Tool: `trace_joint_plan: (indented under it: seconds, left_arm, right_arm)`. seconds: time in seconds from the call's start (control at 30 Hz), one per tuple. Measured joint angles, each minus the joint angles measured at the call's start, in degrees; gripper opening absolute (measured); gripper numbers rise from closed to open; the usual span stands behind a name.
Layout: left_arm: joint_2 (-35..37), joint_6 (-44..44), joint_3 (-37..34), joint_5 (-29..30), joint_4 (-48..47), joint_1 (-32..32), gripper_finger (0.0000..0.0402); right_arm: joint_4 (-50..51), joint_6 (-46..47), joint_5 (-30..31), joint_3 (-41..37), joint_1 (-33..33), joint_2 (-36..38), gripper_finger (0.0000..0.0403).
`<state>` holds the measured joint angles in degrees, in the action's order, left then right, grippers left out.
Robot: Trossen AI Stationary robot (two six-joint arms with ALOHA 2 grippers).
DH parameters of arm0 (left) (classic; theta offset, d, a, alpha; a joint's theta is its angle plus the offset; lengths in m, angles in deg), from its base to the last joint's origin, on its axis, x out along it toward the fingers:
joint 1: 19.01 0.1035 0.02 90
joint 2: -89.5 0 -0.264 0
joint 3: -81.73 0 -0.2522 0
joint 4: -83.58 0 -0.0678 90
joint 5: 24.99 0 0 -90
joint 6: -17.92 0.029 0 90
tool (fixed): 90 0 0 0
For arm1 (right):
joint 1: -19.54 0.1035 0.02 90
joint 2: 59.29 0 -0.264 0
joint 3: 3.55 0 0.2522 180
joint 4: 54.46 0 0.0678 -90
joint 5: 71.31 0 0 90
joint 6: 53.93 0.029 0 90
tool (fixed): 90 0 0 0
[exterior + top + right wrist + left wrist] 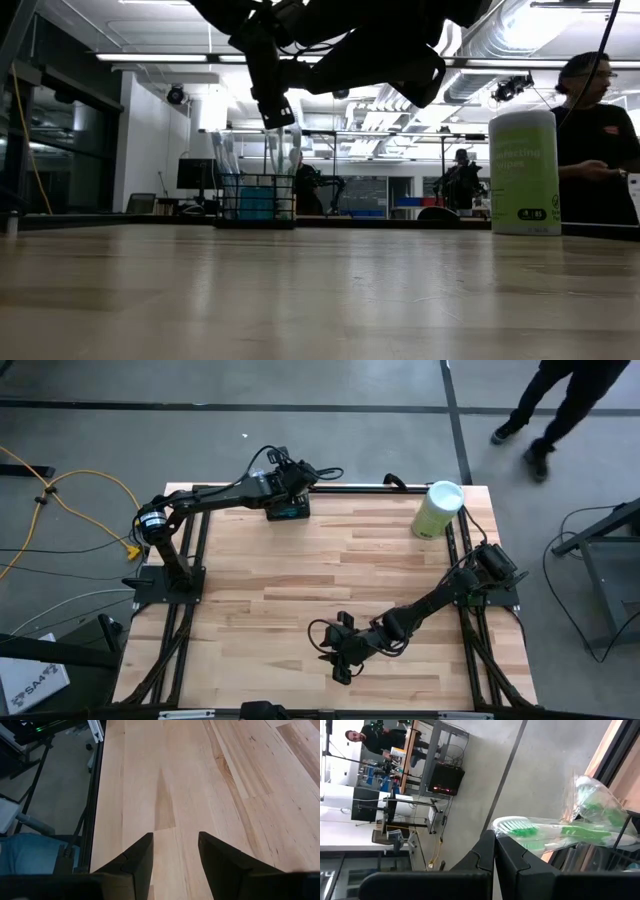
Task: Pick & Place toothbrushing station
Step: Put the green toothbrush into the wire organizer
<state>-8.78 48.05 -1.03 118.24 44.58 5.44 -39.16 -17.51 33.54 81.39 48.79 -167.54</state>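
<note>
Toothbrushing station [257,200] was seen at the table's [330,575] far edge, under the left gripper [289,510], whose fingers were clenched on nothing. Right gripper [174,851] was held released above bare wood at the near edge.

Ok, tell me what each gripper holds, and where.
Right gripper: open, nothing held. Left gripper: shut at the toothbrushing station, nothing visible between its fingers; a hold cannot be told.

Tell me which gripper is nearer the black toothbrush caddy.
Left. The left gripper hangs directly over the black caddy at the table's far edge, fingers shut. The right gripper hovers open, empty, over the near side, well away.
</note>
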Motion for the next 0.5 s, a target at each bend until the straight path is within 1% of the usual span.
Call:
trace_joint_plan:
  seconds: [0.1, 0.27, 0.5]
  left_arm:
    - [0.00, -0.37, 0.00, -1.70, -0.20, 0.01, 0.0000]
    - [0.00, -2.75, 0.00, -2.16, -1.02, 0.00, 0.0000]
    - [0.00, -6.44, 0.00, -4.70, -6.20, 0.02, 0.0000]
  right_arm:
    - [0.00, 0.00, -0.01, 0.00, 0.00, 0.00, 0.0148]
    - [0.00, 0.00, -0.02, 0.00, 0.00, 0.00, 0.0148]
    - [0.00, 0.00, -0.03, 0.00, 0.00, 0.00, 0.0148]
